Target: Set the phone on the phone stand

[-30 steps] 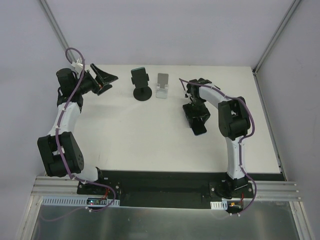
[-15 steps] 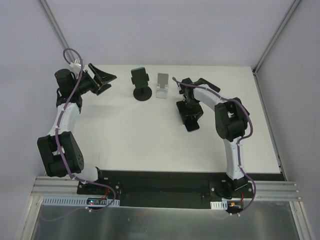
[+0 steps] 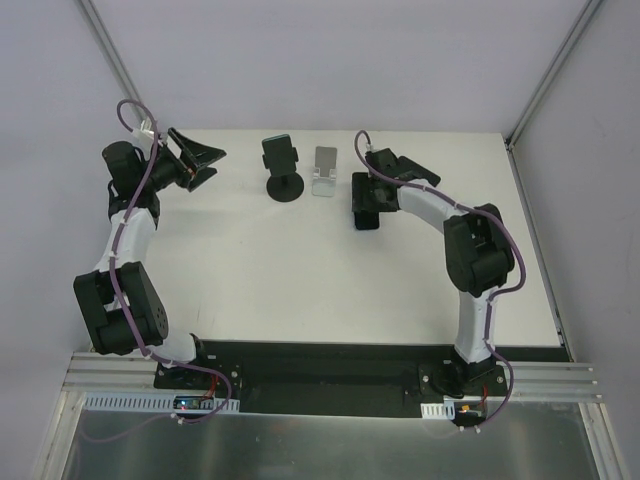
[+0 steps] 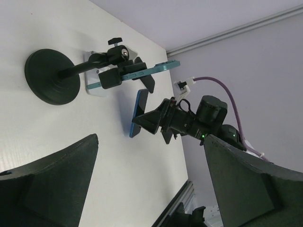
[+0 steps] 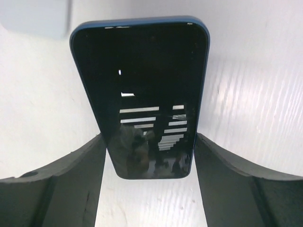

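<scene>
Top external view showed the blue-cased phone with a dark glass screen [image 3: 366, 205] clamped across its width by the right arm's fingers [image 5: 71, 179], one pressed against each long edge. It sat over the far part of the white counter [image 3: 300, 280], just beside the right side of the small silver phone stand [image 3: 325, 172] and not on it. A second before, the same phone had been nearer the arm bases and farther right, well apart from that stand. Half a second before, it was partway across. The right arm had since swung it toward the far edge and leftwards, and its forearm now reached out over the counter.

From the right wrist, the screen faced the camera, its far end rounded and its glass reflecting bright stripes. From the left wrist, the phone stood steeply tilted with its lower end near the counter; whether it touched could not be told.

Left of the silver stand stood the black clamp stand with a round base [image 3: 284, 188], gripping a second, teal-edged phone [image 4: 142, 72]. Neither stand had moved. The left arm's fingers [image 4: 47, 179] were spread wide with nothing between them, held above the far left corner of the counter, and had drifted slightly leftwards since the earlier frames.
</scene>
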`<state>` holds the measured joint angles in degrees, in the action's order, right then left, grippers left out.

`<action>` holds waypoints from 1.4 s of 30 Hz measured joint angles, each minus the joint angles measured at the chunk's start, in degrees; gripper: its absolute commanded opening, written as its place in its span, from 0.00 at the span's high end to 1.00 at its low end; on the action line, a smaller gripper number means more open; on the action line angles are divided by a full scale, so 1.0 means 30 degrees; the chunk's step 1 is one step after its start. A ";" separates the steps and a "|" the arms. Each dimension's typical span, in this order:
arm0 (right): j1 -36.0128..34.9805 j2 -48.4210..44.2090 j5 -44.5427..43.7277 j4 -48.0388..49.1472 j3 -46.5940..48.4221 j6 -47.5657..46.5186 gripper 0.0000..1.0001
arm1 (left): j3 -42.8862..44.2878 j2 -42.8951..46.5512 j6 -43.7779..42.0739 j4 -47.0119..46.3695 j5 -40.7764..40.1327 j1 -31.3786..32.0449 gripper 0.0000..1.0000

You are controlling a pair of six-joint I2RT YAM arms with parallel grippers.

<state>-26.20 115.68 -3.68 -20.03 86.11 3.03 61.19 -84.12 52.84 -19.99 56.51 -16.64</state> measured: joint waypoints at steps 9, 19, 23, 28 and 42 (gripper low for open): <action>-0.0758 0.0852 -0.3446 0.3279 0.3111 0.1610 0.99 | -0.0386 0.0000 0.0765 -0.0896 0.0029 -0.0372 0.09; -0.2120 0.4437 -0.7715 0.4612 0.9581 0.2623 0.99 | -0.0707 0.0000 0.1290 -0.1406 0.0029 -0.0947 0.09; -0.2892 0.5727 -0.8969 0.4670 1.0608 0.2565 0.99 | -0.0780 -0.0007 0.1479 -0.1625 0.0029 -0.0991 0.10; -0.3665 0.6980 -0.9777 0.4721 1.1329 0.2055 0.99 | -0.0940 -0.0007 0.1690 -0.1814 0.0036 -0.0991 0.10; -0.4116 0.8429 -1.0586 0.6069 1.2342 -0.0262 0.99 | -0.1020 -0.0007 0.2047 -0.2135 0.0029 -0.0991 0.10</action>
<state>-38.54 140.97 -35.44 -1.83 123.13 2.24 58.13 -84.14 58.98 -26.39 56.60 -19.62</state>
